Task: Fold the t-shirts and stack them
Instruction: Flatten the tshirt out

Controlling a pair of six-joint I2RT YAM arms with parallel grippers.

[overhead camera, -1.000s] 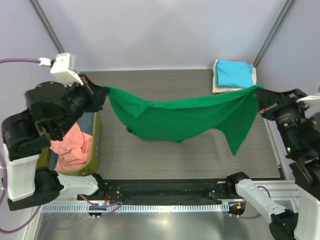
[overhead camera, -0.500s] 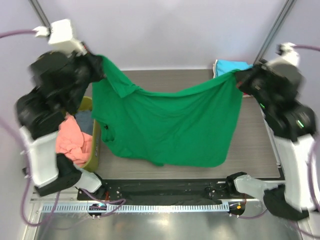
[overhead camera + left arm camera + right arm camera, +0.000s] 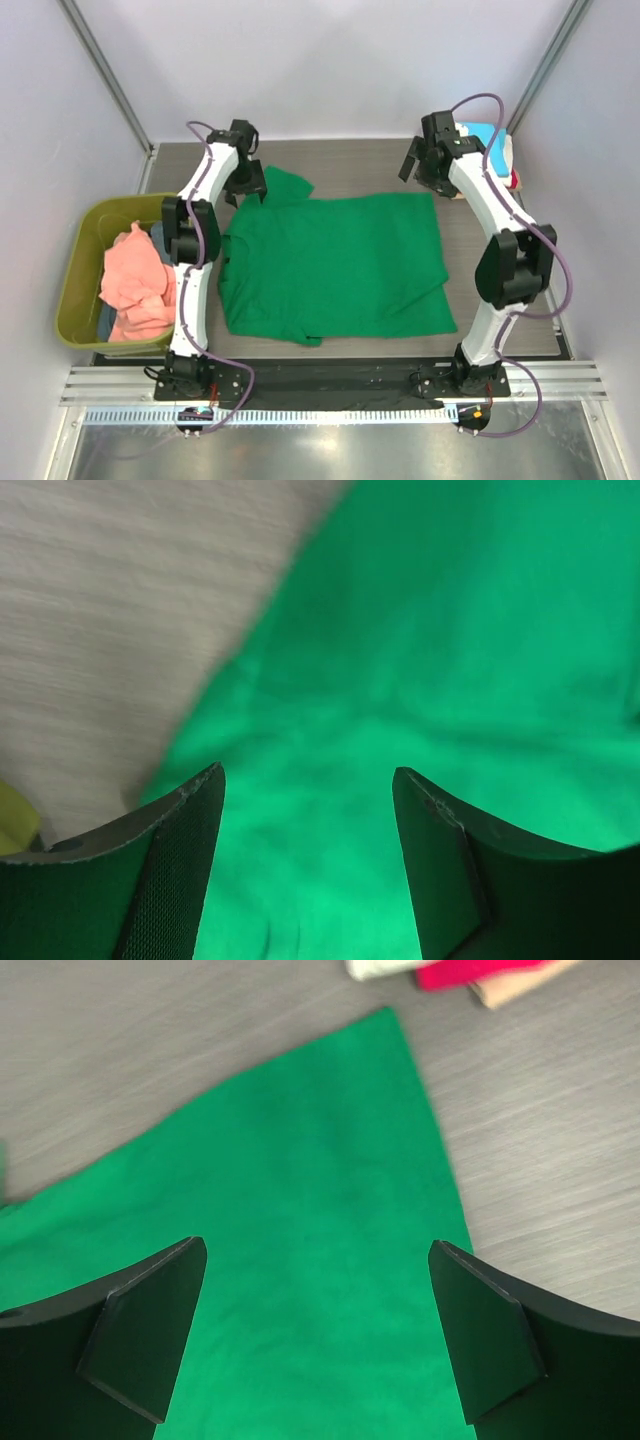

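Note:
A bright green t-shirt [image 3: 330,260] lies spread flat on the table, one sleeve folded up at its far left corner. My left gripper [image 3: 247,183] hovers over that corner, open, with only green cloth [image 3: 450,630] showing below the empty gap between its fingers [image 3: 308,772]. At the shirt's far right corner my right gripper [image 3: 422,165] also stands open [image 3: 318,1245] above the cloth [image 3: 320,1160], holding nothing. A stack of folded t-shirts with a cyan one on top [image 3: 488,142] sits at the back right; its cream, red and salmon edges [image 3: 450,972] show in the right wrist view.
An olive-green tub [image 3: 75,262] stands at the left edge, holding a crumpled salmon-pink shirt [image 3: 135,285] and a bit of dark blue-grey cloth [image 3: 160,234]. Bare grey tabletop [image 3: 350,165] runs behind the green shirt. Frame posts rise at both back corners.
Both arms swung the hanging green shirt forward and down, laid it flat on the table, and both grippers opened and let go of its corners.

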